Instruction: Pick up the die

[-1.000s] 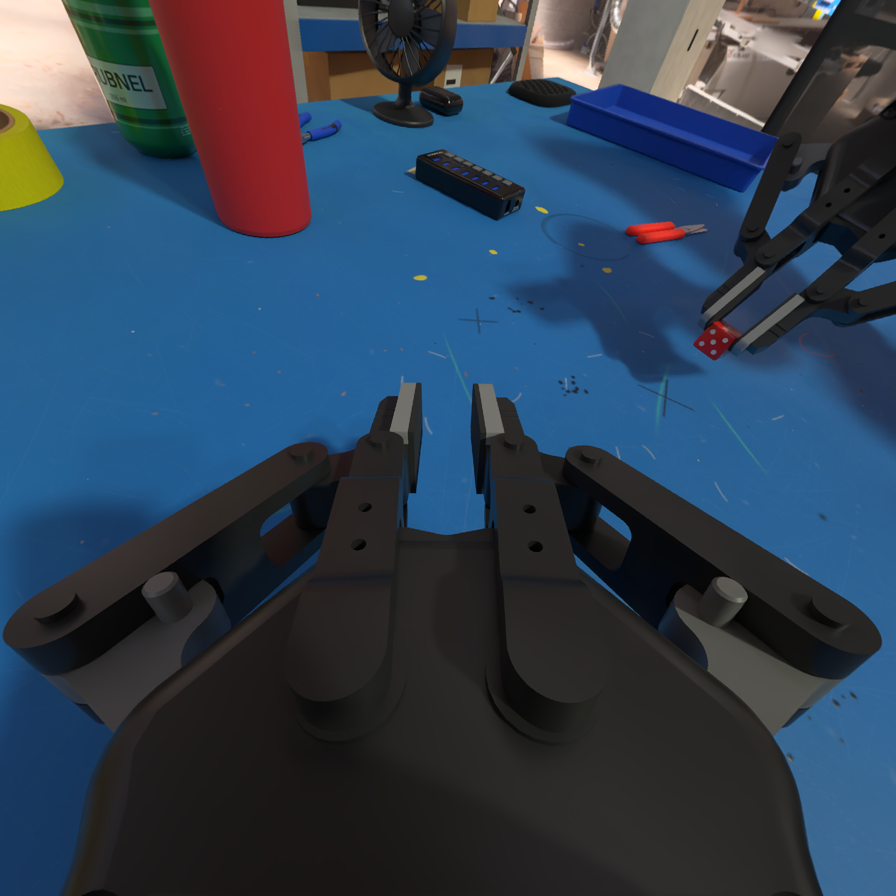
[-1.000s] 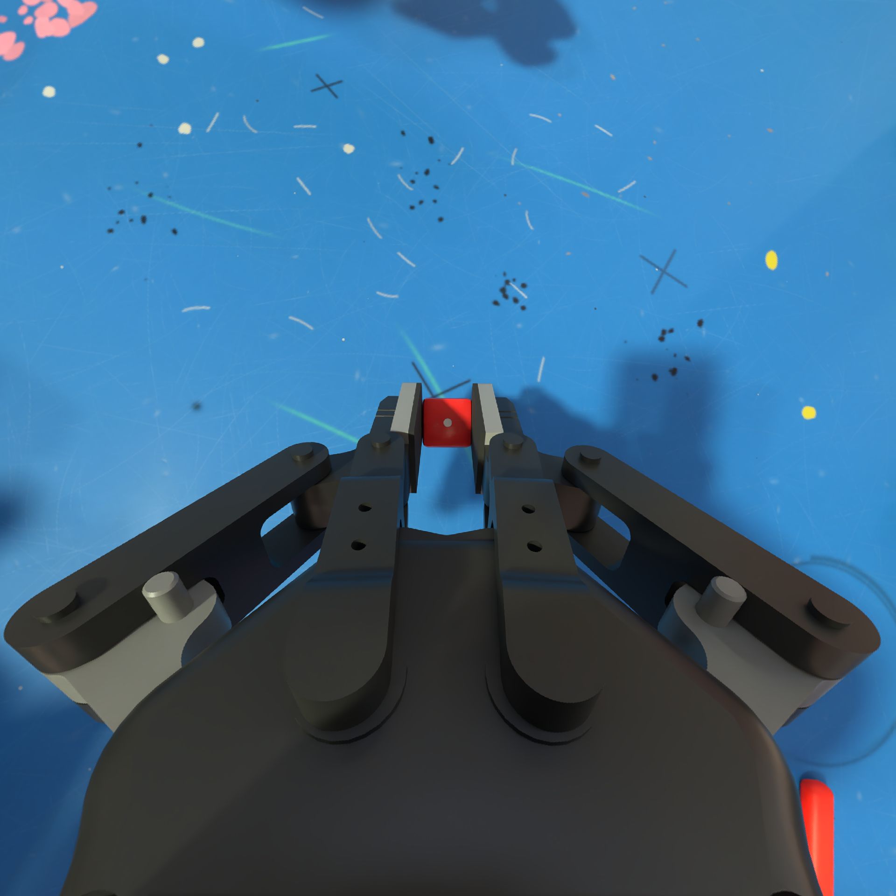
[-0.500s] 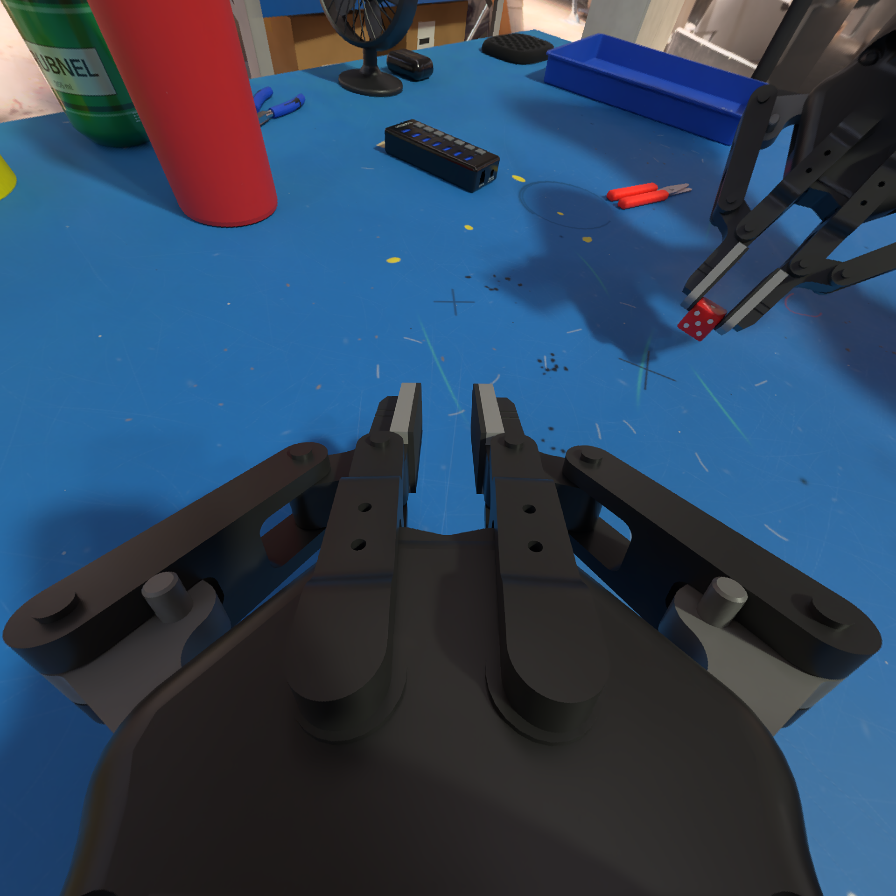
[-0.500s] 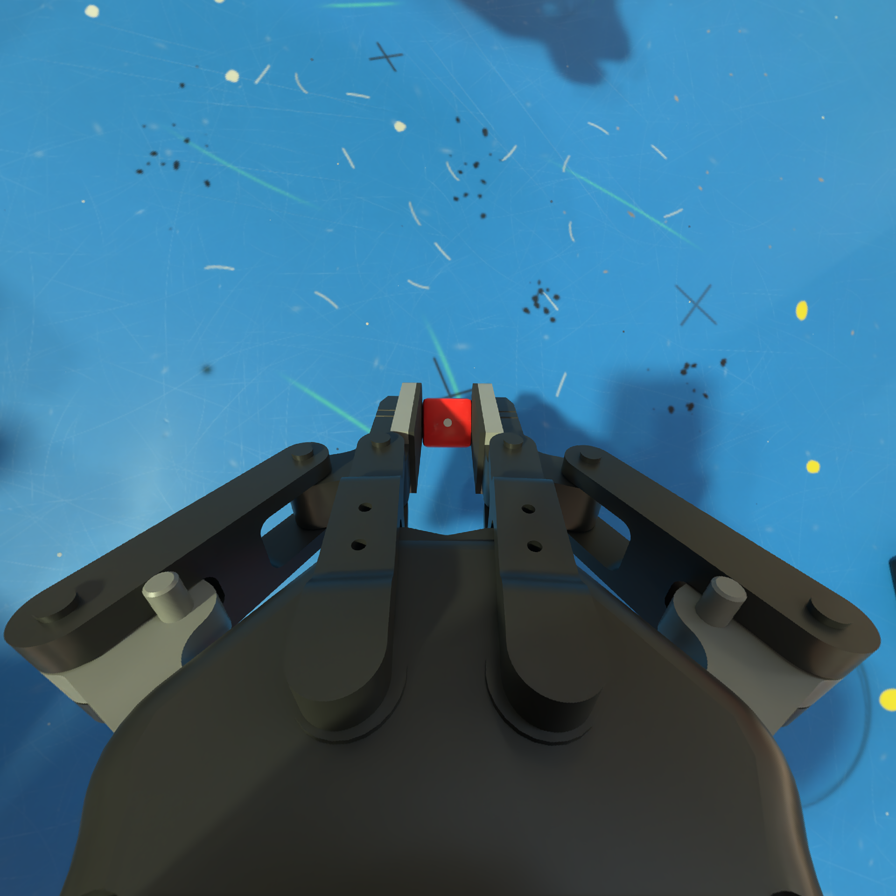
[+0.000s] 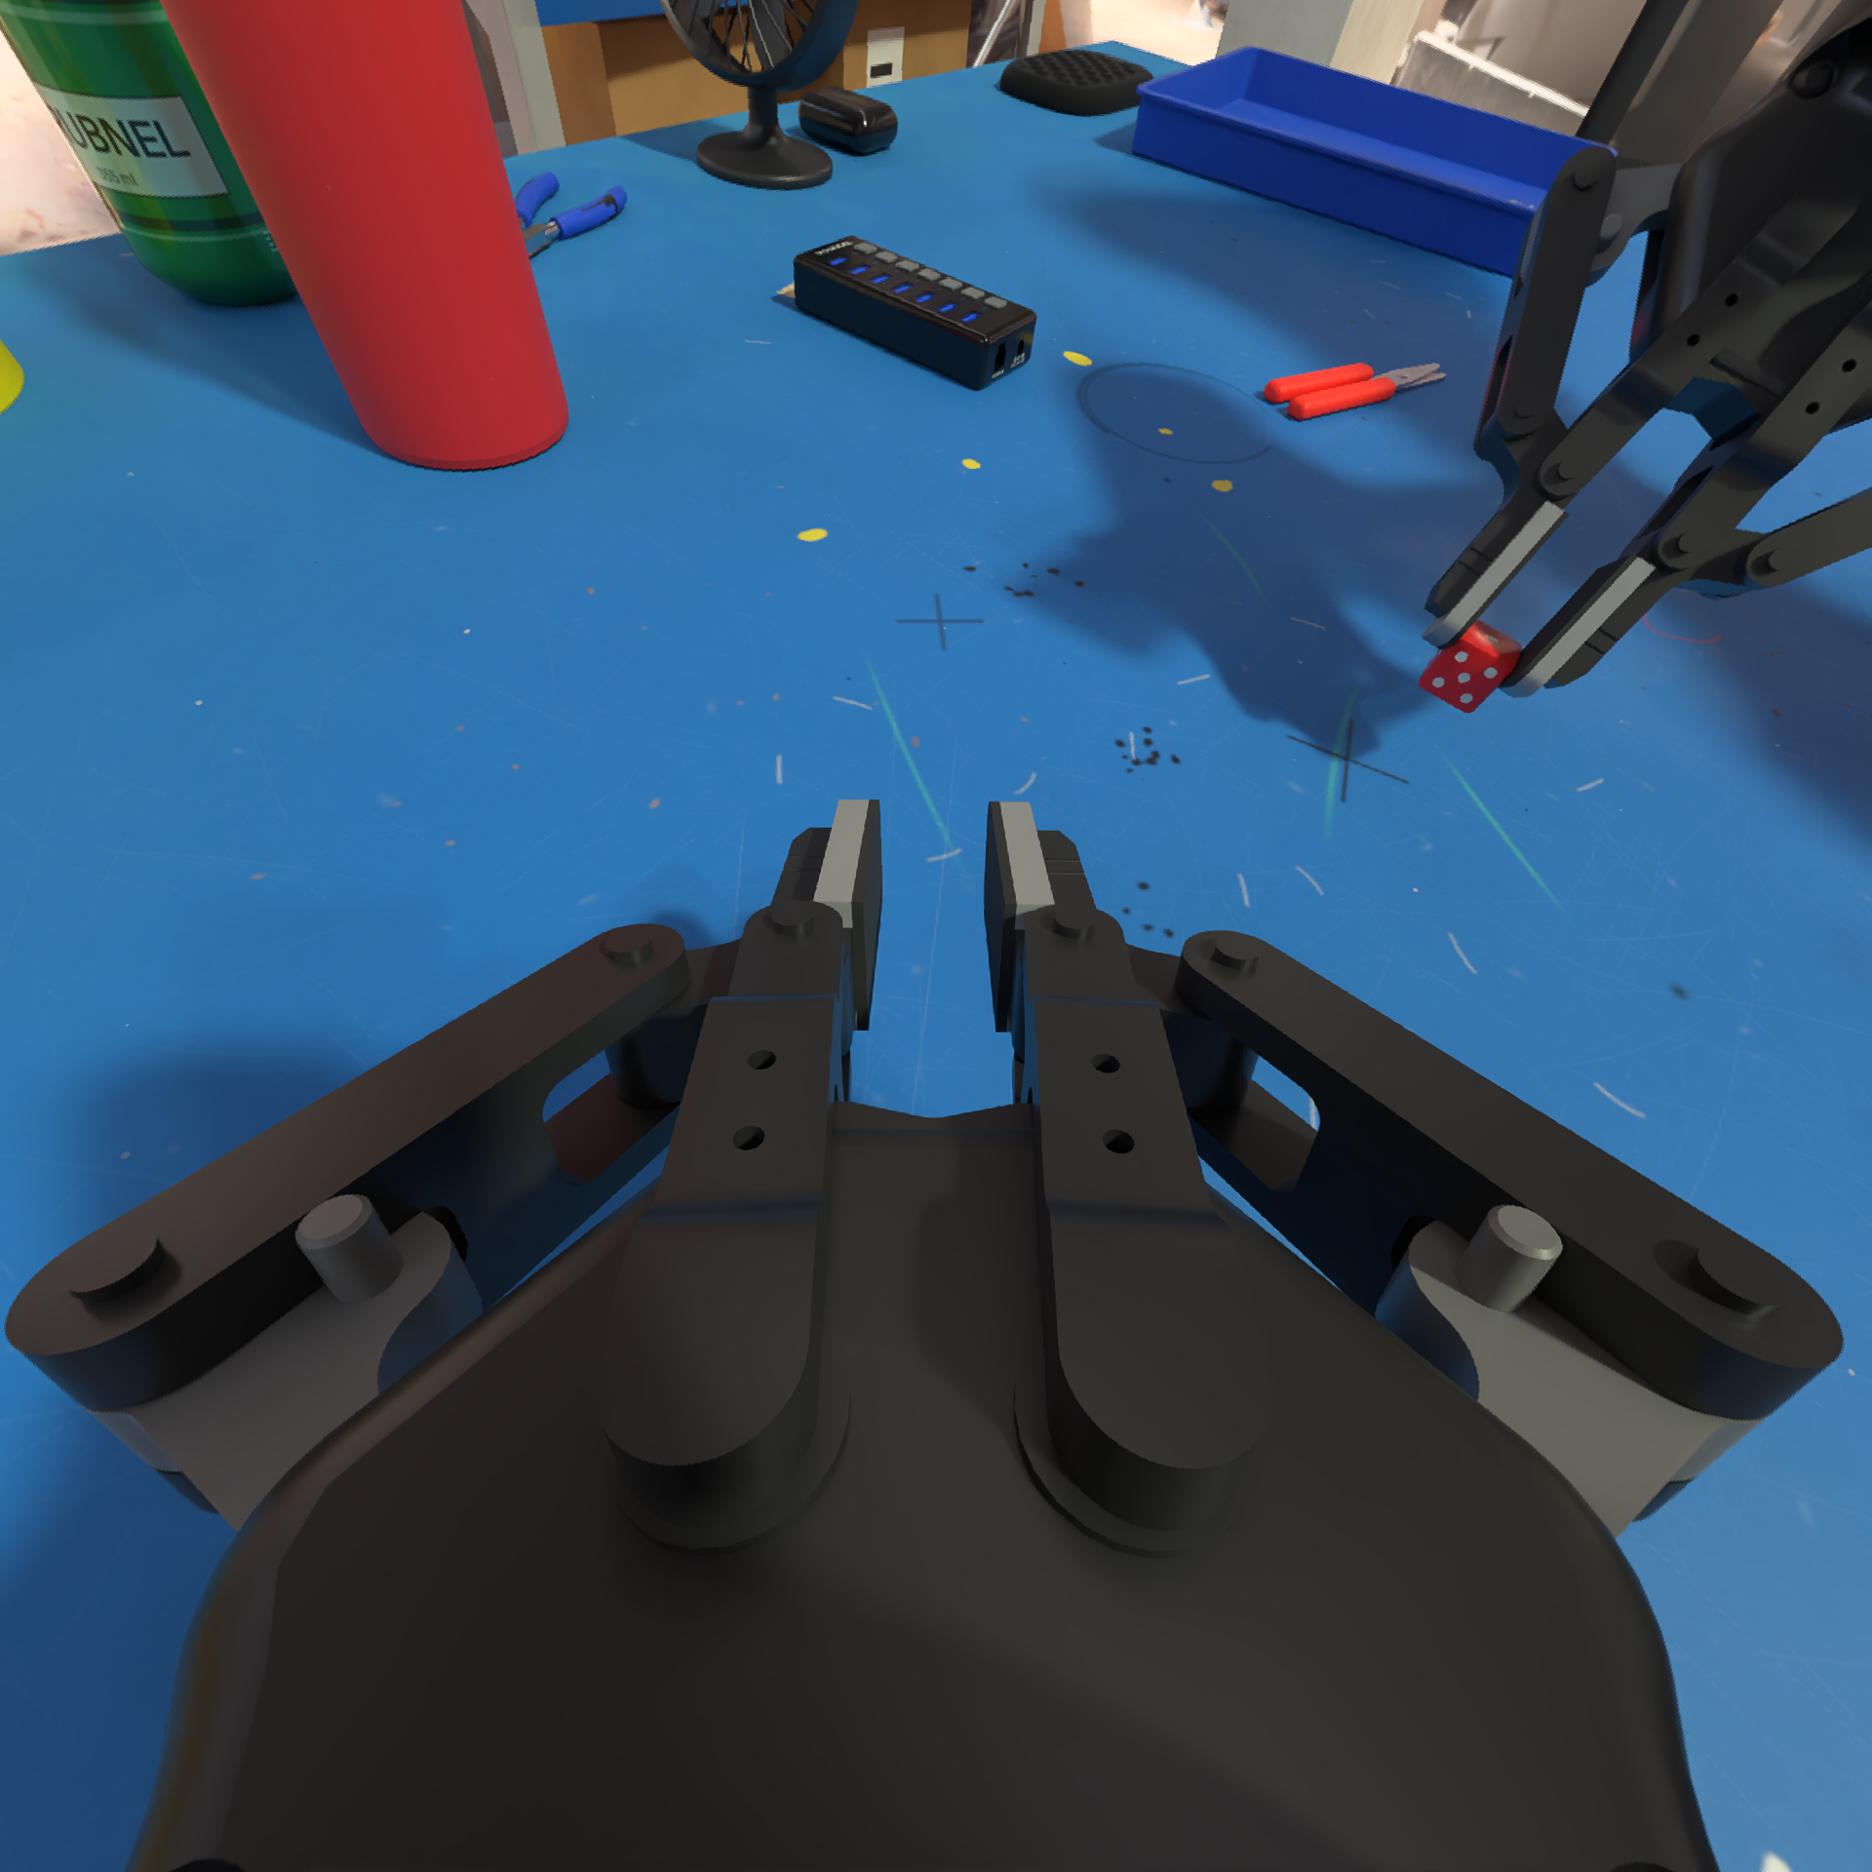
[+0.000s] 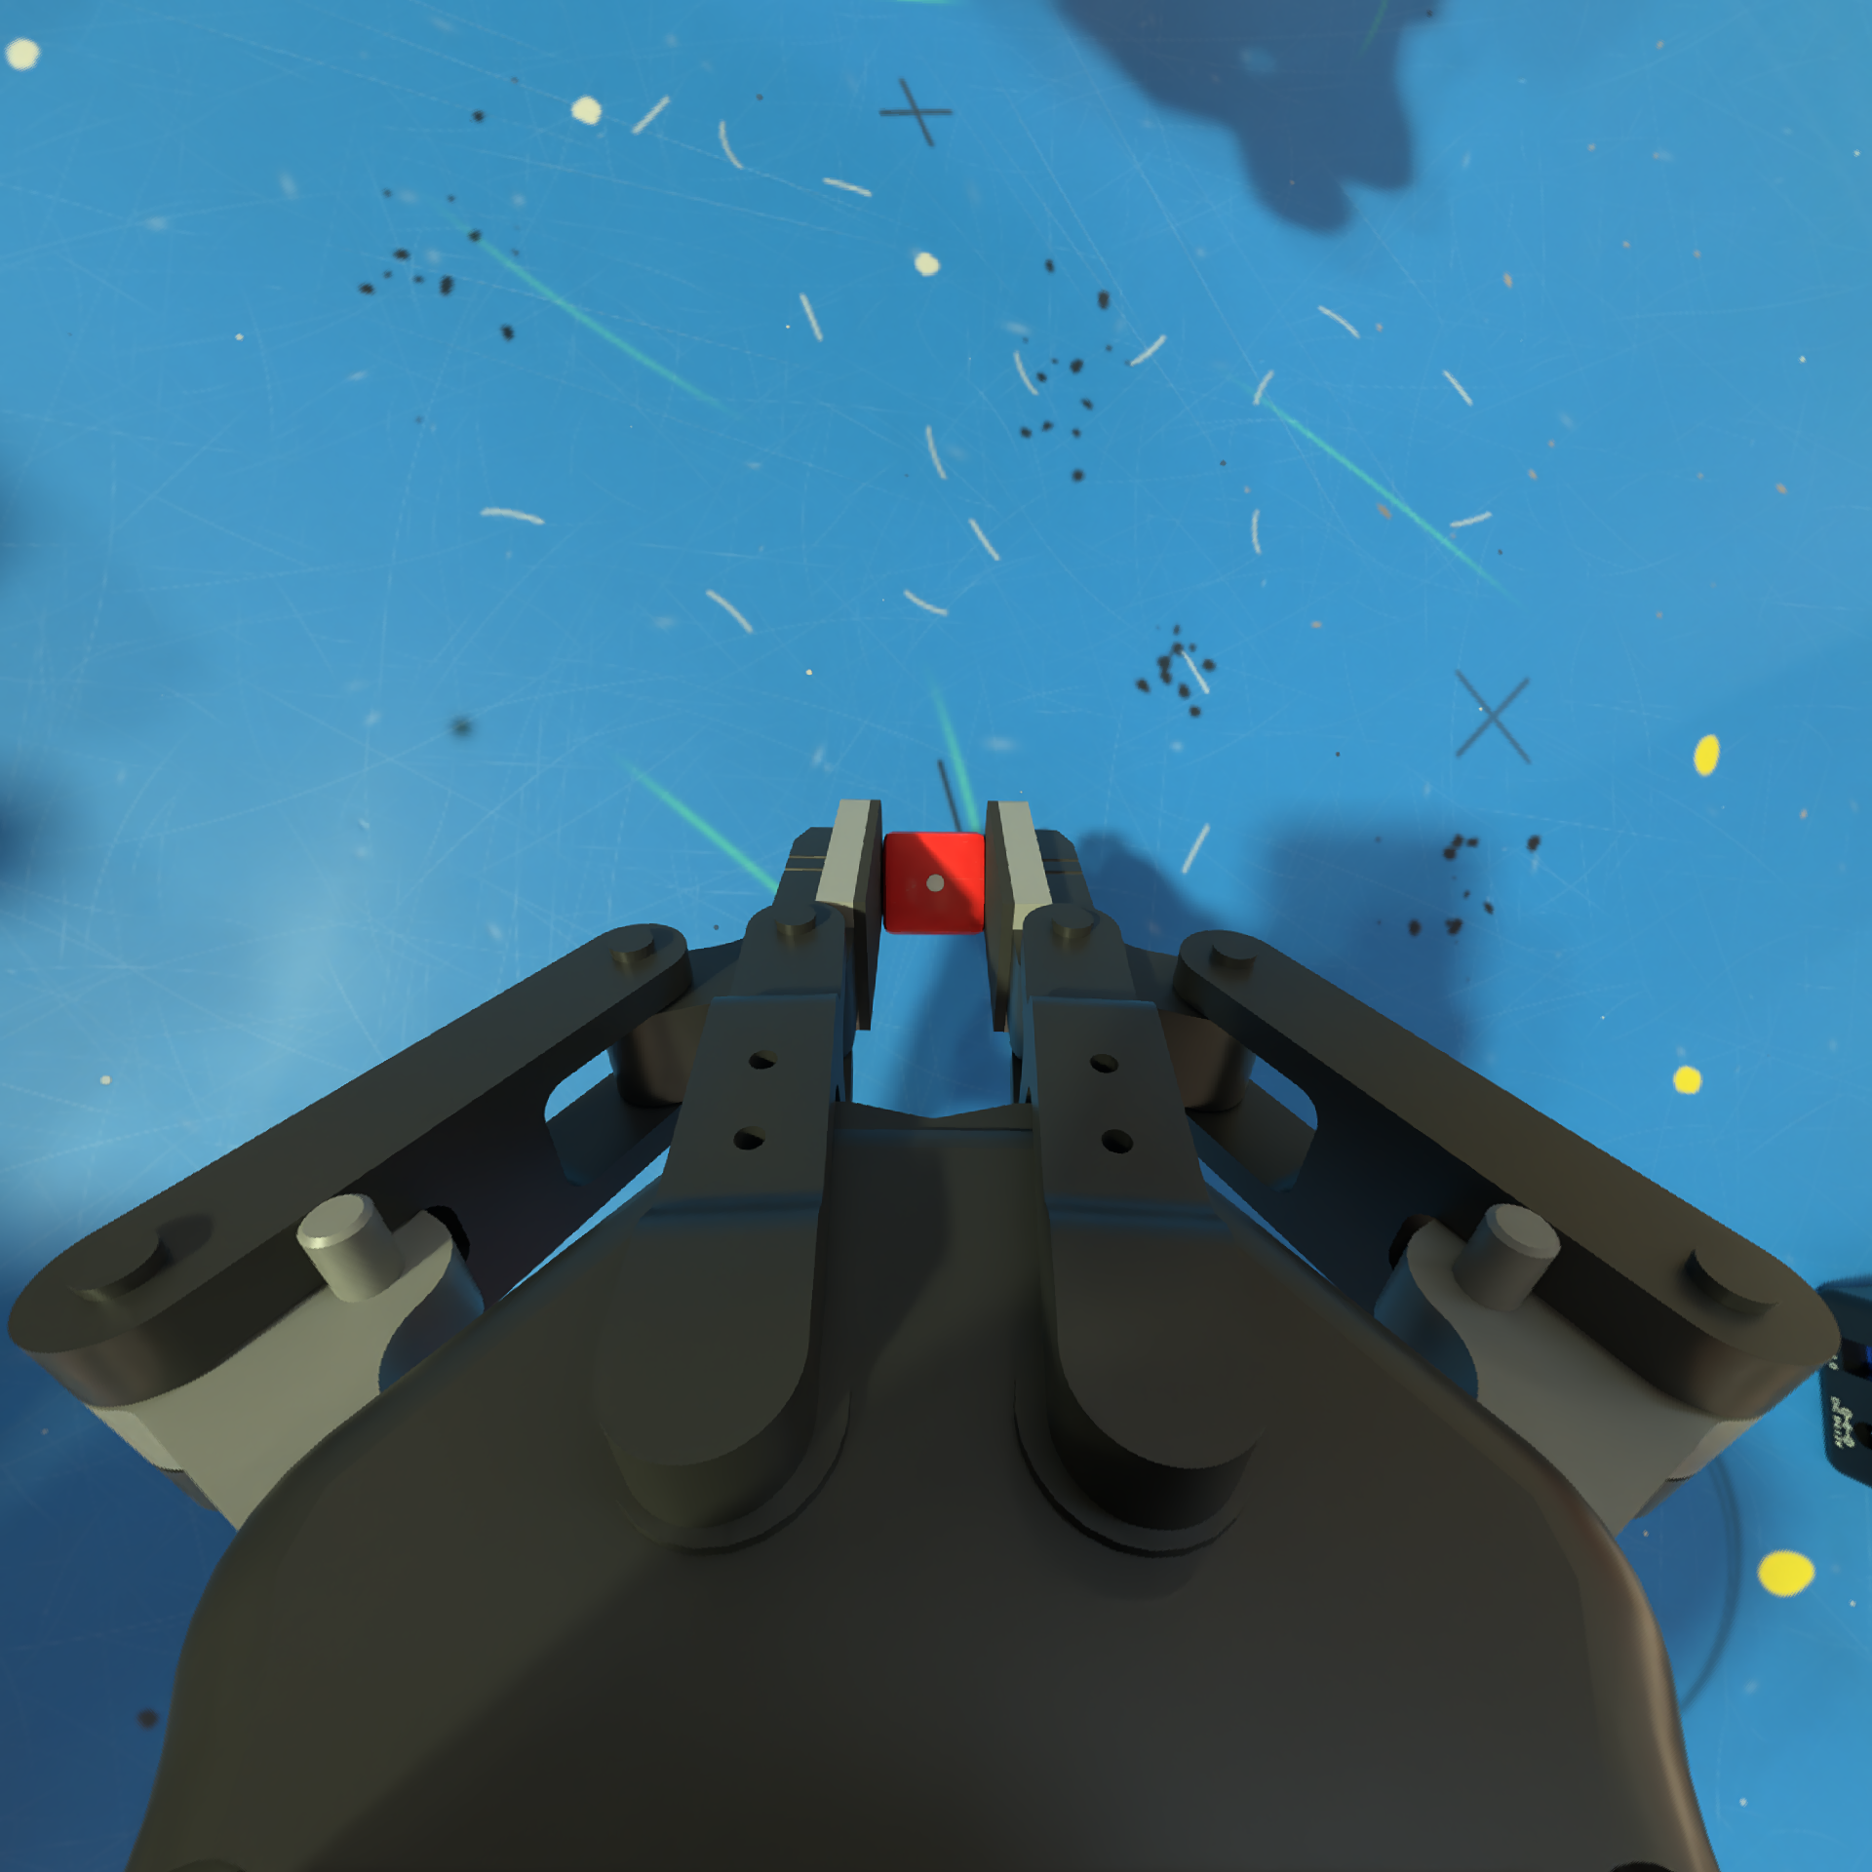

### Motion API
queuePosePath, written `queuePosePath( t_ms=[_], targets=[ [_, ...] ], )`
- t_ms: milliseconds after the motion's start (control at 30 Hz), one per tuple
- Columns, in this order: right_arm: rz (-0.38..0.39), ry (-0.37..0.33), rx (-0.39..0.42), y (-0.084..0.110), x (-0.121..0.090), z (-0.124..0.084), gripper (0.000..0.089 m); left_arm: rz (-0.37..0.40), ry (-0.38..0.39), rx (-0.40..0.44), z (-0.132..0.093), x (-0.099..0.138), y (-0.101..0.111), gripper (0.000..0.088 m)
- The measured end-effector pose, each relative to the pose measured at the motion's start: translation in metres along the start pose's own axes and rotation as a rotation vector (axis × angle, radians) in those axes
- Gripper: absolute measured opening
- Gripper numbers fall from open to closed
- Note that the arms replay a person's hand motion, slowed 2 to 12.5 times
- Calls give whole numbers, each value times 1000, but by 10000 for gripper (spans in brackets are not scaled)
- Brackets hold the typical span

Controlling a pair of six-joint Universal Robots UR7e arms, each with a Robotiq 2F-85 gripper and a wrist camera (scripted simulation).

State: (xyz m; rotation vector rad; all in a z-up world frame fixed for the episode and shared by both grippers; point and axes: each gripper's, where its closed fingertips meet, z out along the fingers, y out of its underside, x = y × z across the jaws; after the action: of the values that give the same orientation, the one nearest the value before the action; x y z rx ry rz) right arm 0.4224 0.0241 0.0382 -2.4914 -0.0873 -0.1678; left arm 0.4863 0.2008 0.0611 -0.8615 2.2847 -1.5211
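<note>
The die (image 6: pixel 933 881) is small and red with white pips. It is pinched between the two pads of my right gripper (image 6: pixel 933 841), one pip facing the camera. In the left wrist view the right gripper (image 5: pixel 1479 658) is at the far right and holds the die (image 5: pixel 1466 671) a little above the blue table (image 5: pixel 507 810), with its shadow below. My left gripper (image 5: pixel 933 821) hovers over bare table at the centre. Its fingers stand a narrow gap apart with nothing between them.
A tall red cup (image 5: pixel 385 233) and a green bottle (image 5: pixel 152 152) stand at the back left. A black hub (image 5: pixel 912 309), red-handled pliers (image 5: pixel 1327 390), a blue tray (image 5: pixel 1347 152), a small fan (image 5: pixel 760 101) and blue-handled pliers (image 5: pixel 567 218) lie farther back.
My right gripper has turned and shifted a little with the die held in it; the table marks have rotated in its view. My left gripper has drifted slightly and its finger gap is unchanged.
</note>
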Motion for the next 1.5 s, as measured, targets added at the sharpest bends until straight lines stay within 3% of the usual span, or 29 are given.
queuePosePath(
  t_ms=[1067,1500],
  targets=[
    [-207,-36,12,-1,-6,-8,181,14,-20,-36,2,1,6,190],
    [-307,-70,36,-10,-6,1,181,25,-2,-62,4,9,7,189]
  ],
)
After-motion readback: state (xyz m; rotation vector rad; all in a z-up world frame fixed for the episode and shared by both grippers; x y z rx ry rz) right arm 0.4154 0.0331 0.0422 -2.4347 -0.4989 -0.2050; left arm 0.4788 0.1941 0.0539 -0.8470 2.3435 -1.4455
